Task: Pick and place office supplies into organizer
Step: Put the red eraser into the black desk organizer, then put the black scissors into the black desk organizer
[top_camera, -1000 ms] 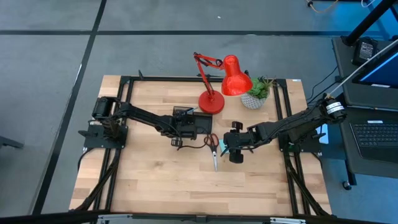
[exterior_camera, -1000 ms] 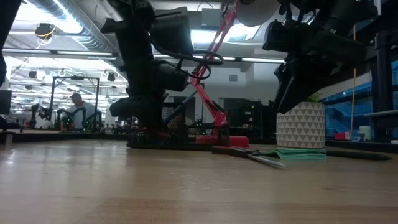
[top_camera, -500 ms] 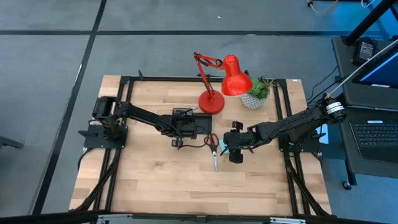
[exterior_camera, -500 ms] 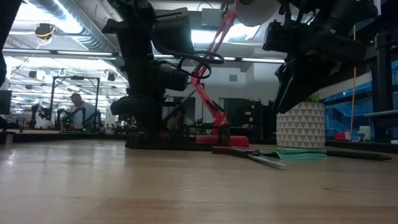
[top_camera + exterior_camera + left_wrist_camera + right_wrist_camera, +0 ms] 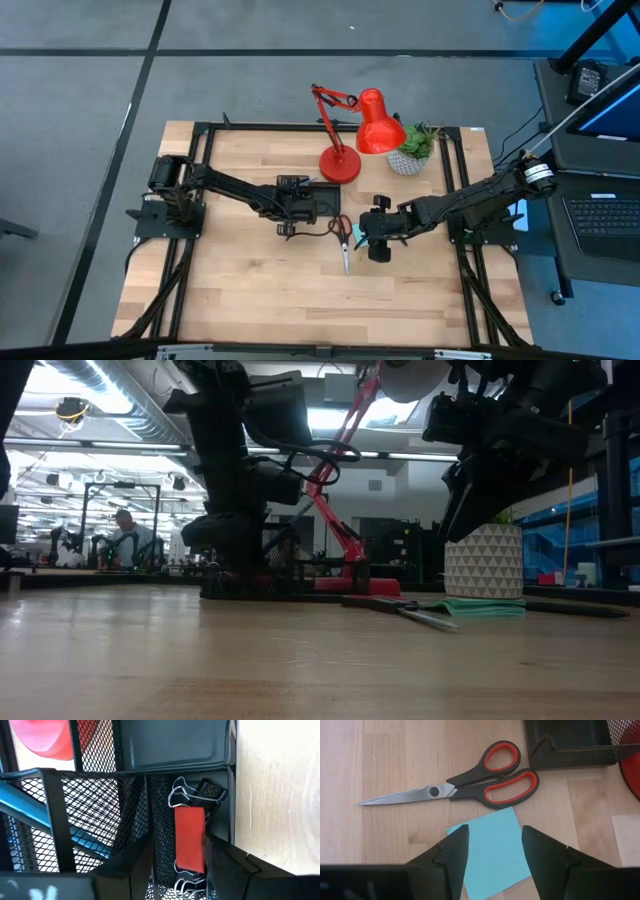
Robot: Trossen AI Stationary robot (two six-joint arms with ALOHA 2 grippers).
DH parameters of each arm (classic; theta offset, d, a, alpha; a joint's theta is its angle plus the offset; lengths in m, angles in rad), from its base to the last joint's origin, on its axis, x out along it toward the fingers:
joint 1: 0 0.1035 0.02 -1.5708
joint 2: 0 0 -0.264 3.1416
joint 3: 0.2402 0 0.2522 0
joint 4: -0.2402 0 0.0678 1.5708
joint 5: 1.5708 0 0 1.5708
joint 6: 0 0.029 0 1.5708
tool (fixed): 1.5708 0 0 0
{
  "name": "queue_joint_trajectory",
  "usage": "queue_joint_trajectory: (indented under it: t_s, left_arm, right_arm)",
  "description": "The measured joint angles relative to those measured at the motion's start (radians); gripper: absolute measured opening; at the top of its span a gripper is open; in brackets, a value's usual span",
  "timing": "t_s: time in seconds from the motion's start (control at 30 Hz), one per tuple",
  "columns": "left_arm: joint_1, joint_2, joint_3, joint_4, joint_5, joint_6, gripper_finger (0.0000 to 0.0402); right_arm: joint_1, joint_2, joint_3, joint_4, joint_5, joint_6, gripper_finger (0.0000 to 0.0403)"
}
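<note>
The black mesh organizer [image 5: 318, 200] stands mid-table, in front of the lamp. My left gripper [image 5: 177, 875] is open and points down into it. A red clip [image 5: 189, 837] lies in a narrow compartment between its fingers, with a black clip [image 5: 207, 792] beyond it and a light-blue pen [image 5: 30, 812] in the neighbouring compartment. I cannot tell whether a finger touches the red clip. My right gripper [image 5: 495, 852] hangs open above the cyan sticky-note pad [image 5: 492, 850], which lies flat on the table. The red-handled scissors [image 5: 470, 785] lie flat beside the pad, blades toward the near edge.
A red desk lamp stands with its base [image 5: 340, 165] just behind the organizer. A potted plant [image 5: 410, 150] is at the far right. Bare wood stretches from the scissors [image 5: 344, 240] to the near edge and to the left.
</note>
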Motion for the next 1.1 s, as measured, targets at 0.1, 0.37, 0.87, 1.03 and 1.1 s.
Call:
queue_joint_trajectory:
  t_s: [0.1,0.37,0.87,1.03,1.1]
  left_arm:
    - [0.0,0.0,0.0,0.001,0.0,0.019,0.0165]
    - [-0.001,0.0,0.035,-0.02,0.007,0.049,0.0147]
    - [-0.028,-0.035,0.052,-0.072,0.058,0.016,0.0066]
    - [-0.064,-0.148,0.052,-0.111,0.06,-0.022,0.0064]
    - [-0.079,-0.211,0.051,-0.116,0.062,-0.027,0.0066]
  right_arm:
    - [0.0,0.0,0.0,-0.001,0.0,0.0,0.0186]
    - [0.0,0.0,0.0,-0.001,0.0,0.002,0.0186]
    - [0.0,0.0,0.0,-0.006,0.0,0.001,0.0186]
    - [0.0,0.0,0.0,-0.007,0.0,0.0,0.0186]
    - [0.0,0.0,0.0,-0.008,0.0,0.0,0.0186]
